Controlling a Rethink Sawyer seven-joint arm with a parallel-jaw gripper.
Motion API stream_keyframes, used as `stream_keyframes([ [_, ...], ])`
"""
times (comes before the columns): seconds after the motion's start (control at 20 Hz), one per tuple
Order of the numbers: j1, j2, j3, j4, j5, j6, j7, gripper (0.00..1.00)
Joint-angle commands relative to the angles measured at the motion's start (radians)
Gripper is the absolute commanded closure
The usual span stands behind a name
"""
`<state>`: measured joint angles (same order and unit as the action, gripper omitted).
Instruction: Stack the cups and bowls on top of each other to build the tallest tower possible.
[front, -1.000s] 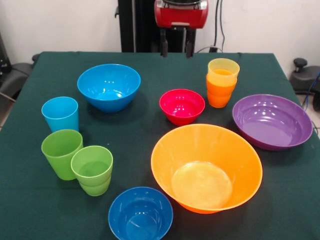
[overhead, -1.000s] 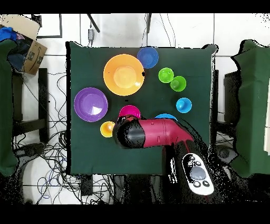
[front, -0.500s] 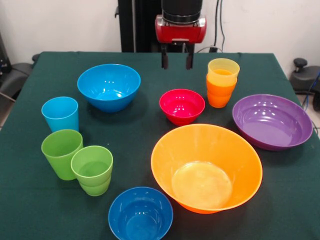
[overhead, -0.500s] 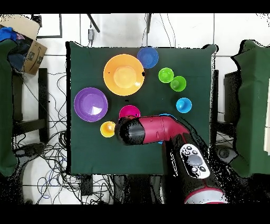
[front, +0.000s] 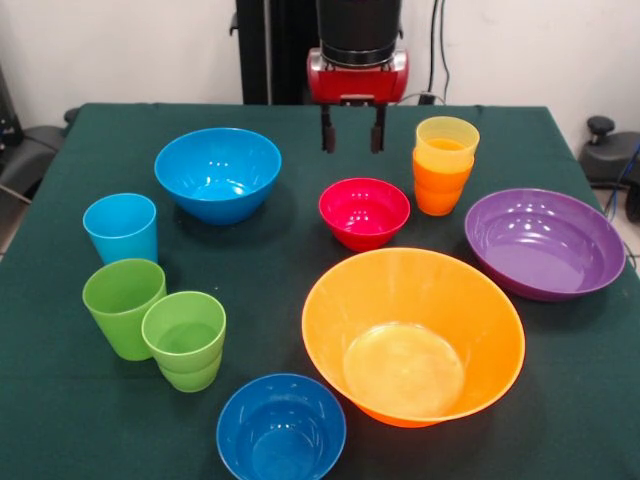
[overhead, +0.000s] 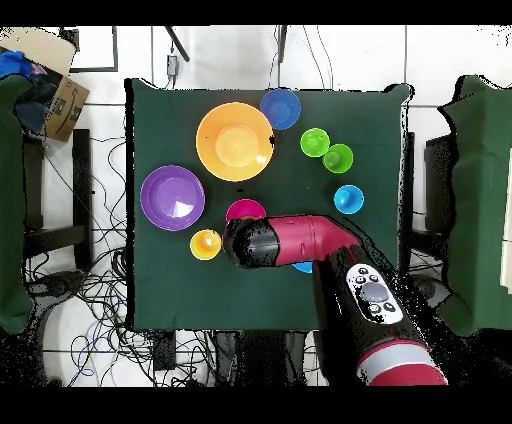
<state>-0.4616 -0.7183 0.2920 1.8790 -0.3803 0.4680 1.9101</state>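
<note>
Hanging above the glossy round red bowl (front: 364, 211), the claw (front: 350, 131) holds its two dark prongs apart, empty.

Front camera slanting down at the table (front: 300, 250); overhead straight down, same tabletop.

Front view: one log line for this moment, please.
gripper: open, empty, above red bowl | tower: yellow in orange
</note>
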Motion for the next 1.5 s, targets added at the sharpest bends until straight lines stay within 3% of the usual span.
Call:
stream_keyframes([
  [0.05,-0.035,0.037,0.098,-0.092,-0.098,0.053,-0.178,0.00],
  [0.75,-0.170,0.050,0.206,-0.172,-0.135,0.204,-0.349,0.00],
  [1.2,-0.251,0.058,0.284,-0.224,-0.169,0.289,-0.409,0.00],
  [1.5,-0.249,0.092,0.311,-0.337,-0.186,0.365,-0.440,0.00],
])
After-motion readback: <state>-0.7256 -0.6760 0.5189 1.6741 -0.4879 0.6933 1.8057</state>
